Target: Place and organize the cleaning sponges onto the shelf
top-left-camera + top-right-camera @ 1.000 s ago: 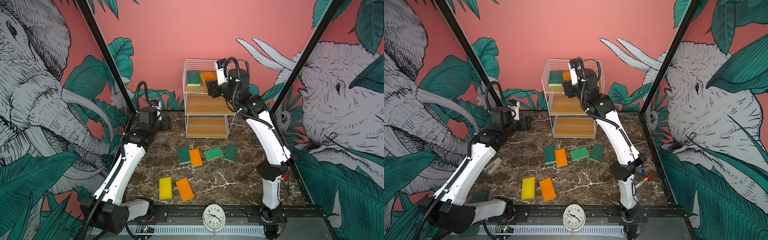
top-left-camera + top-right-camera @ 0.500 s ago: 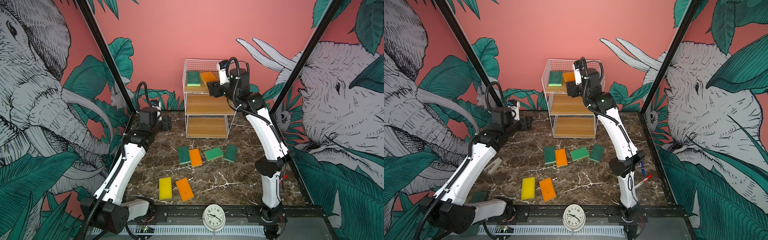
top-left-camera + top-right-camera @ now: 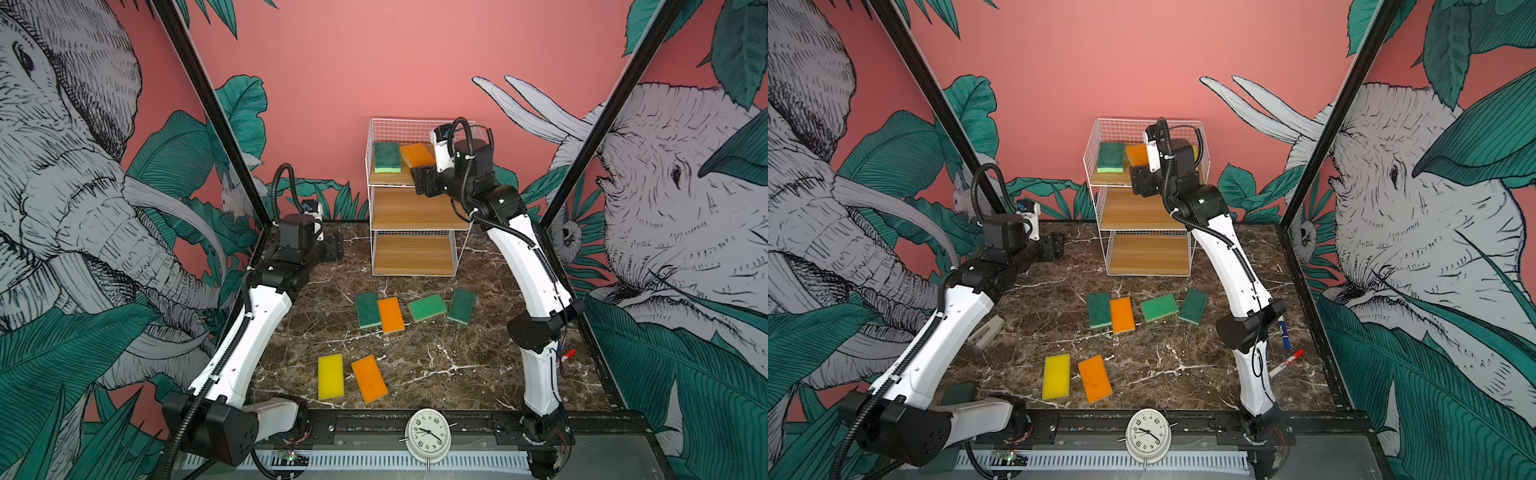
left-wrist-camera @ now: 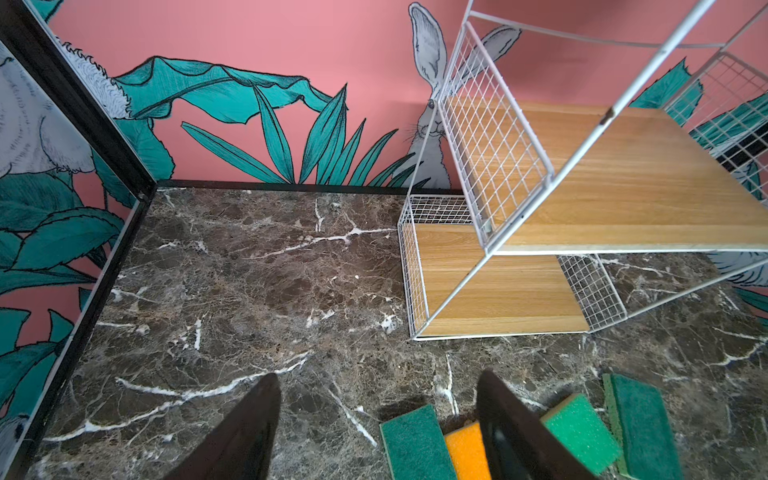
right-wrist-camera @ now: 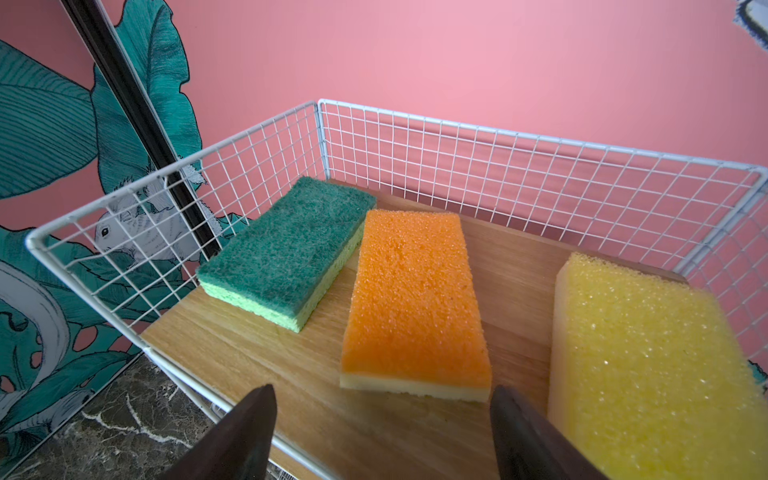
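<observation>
Right pincer (image 5: 382,390), apart and empty, faces three cleaning sponges (image 5: 415,291) on the shelf's (image 5: 457,166) top board; left pincer (image 4: 376,374), apart, hovers over the desk (image 4: 249,270).

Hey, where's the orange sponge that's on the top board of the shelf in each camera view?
In a top view: orange sponge, upper centre, on the top board beside a green sponge.
In a top view: orange sponge, same place.
Left wrist: not in it.
Right wrist: orange sponge mid-picture, between the green sponge and a yellow sponge.
Shared landmark: the white wire shelf.
</observation>
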{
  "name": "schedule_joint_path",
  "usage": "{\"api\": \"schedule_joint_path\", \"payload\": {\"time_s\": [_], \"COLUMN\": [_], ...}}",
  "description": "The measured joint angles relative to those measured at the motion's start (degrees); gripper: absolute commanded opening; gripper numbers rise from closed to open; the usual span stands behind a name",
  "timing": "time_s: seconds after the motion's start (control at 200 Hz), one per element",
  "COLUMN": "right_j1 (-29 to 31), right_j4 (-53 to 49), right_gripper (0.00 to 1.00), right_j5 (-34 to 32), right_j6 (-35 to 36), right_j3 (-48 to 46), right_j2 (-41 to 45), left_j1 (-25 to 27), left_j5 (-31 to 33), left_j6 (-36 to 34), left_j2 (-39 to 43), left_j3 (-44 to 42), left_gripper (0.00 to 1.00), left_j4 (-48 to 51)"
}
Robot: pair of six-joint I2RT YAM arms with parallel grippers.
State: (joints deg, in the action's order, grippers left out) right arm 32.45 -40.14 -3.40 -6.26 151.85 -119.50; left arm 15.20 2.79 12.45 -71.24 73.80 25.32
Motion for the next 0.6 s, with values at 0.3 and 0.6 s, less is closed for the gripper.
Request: {"api": "schedule_joint_path", "payload": {"time_s": [0.3, 0.6], "right_j1": [-0.3, -0.4], "right_j4": [0.0, 0.2], "right_gripper": [0.84, 0.80], "right_j5": [0.0, -0.7], "right_j6": [0.0, 0.1], "right_j3": [0.1, 0.7], "right_j2": [-2.0, -2.6], "left_j1": [-0.2, -0.4], "left_j5": [-0.2, -0.3], "left_j6": [0.0, 0.0], "left_j2": [-0.4, -1.2], "left_j3": [0.0, 0.0], "left_gripper": [0.75, 0.75], "left_j4": [0.0, -0.2]}}
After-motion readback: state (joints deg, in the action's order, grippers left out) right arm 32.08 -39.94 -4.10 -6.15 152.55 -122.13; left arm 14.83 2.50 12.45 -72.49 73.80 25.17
